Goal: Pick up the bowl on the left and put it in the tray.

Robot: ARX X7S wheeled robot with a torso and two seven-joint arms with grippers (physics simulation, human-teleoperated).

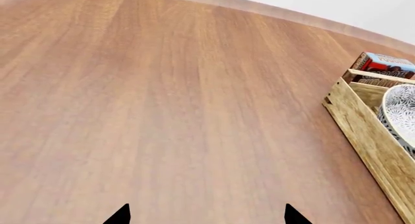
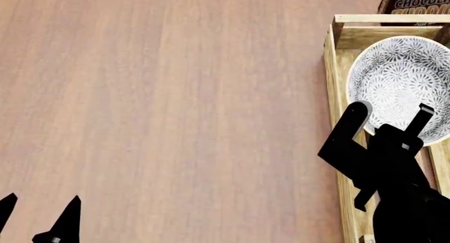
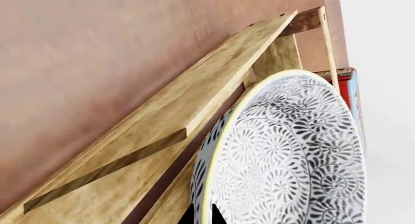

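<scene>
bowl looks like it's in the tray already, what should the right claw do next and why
Probably lower the bowl, then open and lift away. The bowl is still held just above the tray's floor, and the right claw grips its near rim, one finger inside, one outside, so it has to be lowered before the release.

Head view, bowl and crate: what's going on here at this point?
The right gripper is at the near rim of the patterned bowl, which is held just above the wooden tray's floor; its fingers straddle the rim and grip it. The left gripper hangs open over bare table, holding nothing. A chocolate pudding box stands just beyond the tray's far end.
</scene>
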